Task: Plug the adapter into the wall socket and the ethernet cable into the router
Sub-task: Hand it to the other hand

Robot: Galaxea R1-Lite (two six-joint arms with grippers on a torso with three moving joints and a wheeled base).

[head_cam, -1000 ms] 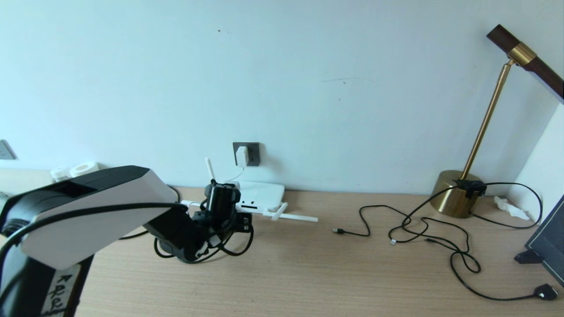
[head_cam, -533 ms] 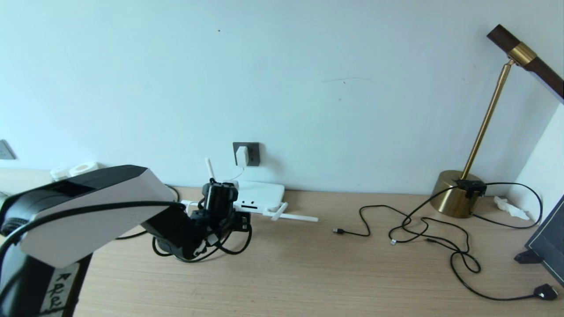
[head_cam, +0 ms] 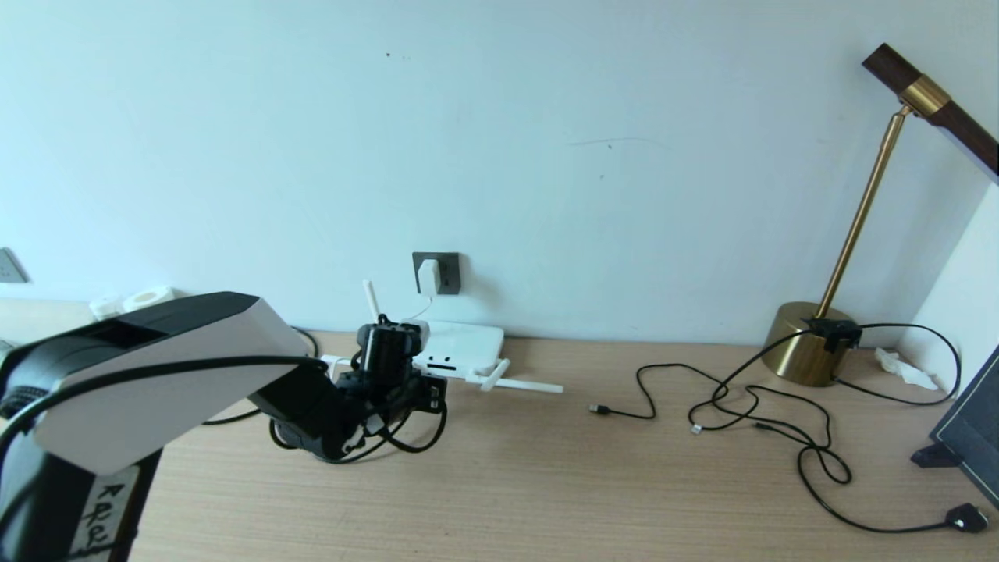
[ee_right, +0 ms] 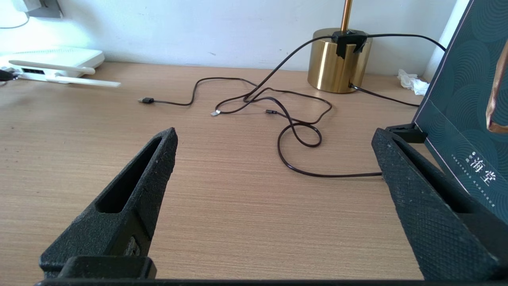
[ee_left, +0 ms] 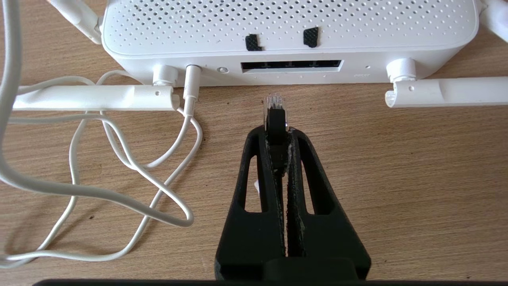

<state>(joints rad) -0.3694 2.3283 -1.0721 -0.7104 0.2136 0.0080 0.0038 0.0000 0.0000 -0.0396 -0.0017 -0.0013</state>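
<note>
The white adapter [head_cam: 428, 276] sits in the dark grey wall socket [head_cam: 447, 273]. Below it the flat white router [head_cam: 466, 343] lies on the desk. My left gripper [ee_left: 276, 128] is shut on the ethernet cable, whose clear clip plug [ee_left: 274, 103] sticks out past the fingertips. The plug hangs a short way in front of the router's [ee_left: 289, 28] dark port slot [ee_left: 291, 65], not touching it. The black ethernet cable [head_cam: 417, 441] loops under the left wrist. My right gripper [ee_right: 274, 134] hovers open over bare desk at the right, with nothing in it.
The router's white antennas [ee_left: 95, 97] lie along its front edge, and its thin white cord [ee_left: 119, 159] coils on the desk beside the gripper. Thin black cables [head_cam: 749, 406] sprawl at the right, near a brass lamp base [head_cam: 808, 343] and a dark box [head_cam: 968, 437].
The left gripper with the plug has stayed where it was. Nothing has moved.
</note>
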